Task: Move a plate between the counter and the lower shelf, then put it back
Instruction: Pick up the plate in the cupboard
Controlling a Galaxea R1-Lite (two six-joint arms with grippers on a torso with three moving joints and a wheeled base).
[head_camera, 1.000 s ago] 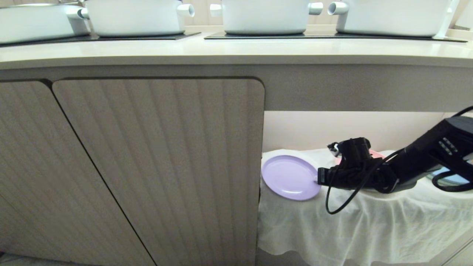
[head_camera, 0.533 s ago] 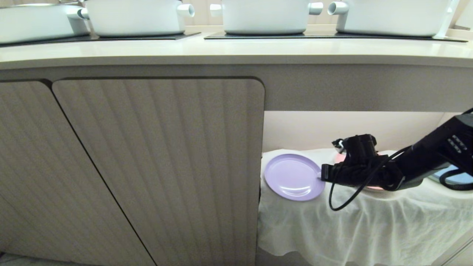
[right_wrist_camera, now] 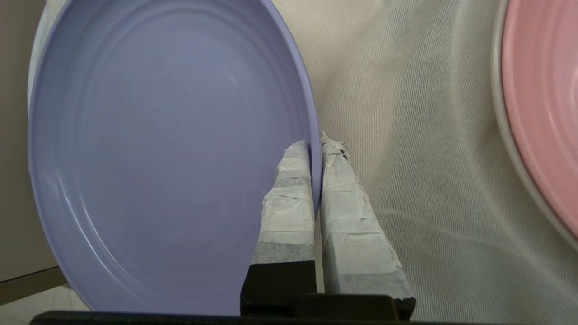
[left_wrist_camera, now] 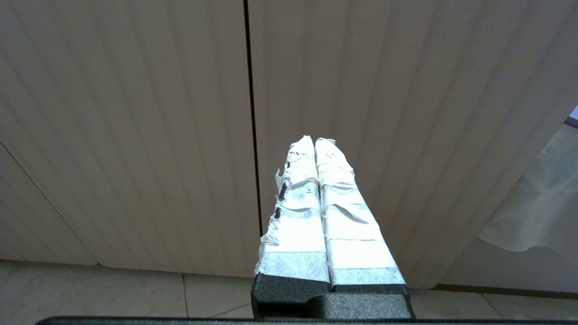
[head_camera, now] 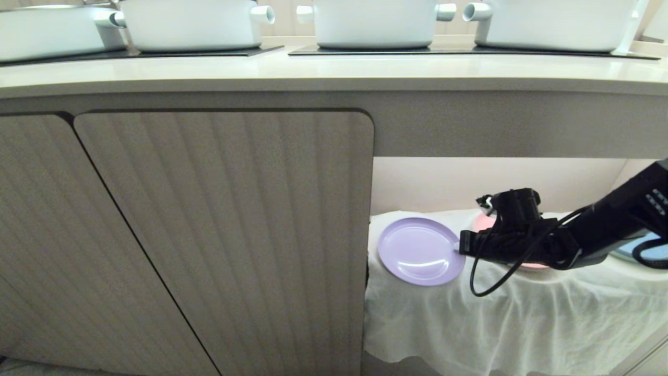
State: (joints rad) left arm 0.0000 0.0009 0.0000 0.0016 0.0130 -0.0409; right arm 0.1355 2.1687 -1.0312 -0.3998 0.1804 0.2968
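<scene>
The lilac plate (head_camera: 420, 250) hangs tilted over the left end of the lower shelf (head_camera: 501, 297), which is draped in white cloth. My right gripper (head_camera: 458, 247) reaches in from the right and is shut on the plate's right rim. In the right wrist view the taped fingers (right_wrist_camera: 289, 198) pinch the plate (right_wrist_camera: 158, 158) rim, one inside and one outside, with the right gripper (right_wrist_camera: 316, 146) over the cloth. The counter (head_camera: 334, 70) runs above. My left gripper (left_wrist_camera: 314, 142) is shut and empty, parked facing the cabinet doors.
White pots (head_camera: 373, 21) stand on the black hob panels (head_camera: 459, 50) of the counter. A pink plate (right_wrist_camera: 544, 104) lies on the cloth just right of the gripper, and a blue one (head_camera: 639, 249) farther right. A ribbed cabinet door (head_camera: 224, 235) borders the niche on the left.
My right arm has drawn to the right and slightly up with the lilac plate in its grip, so the plate now sits farther from the cabinet door.
</scene>
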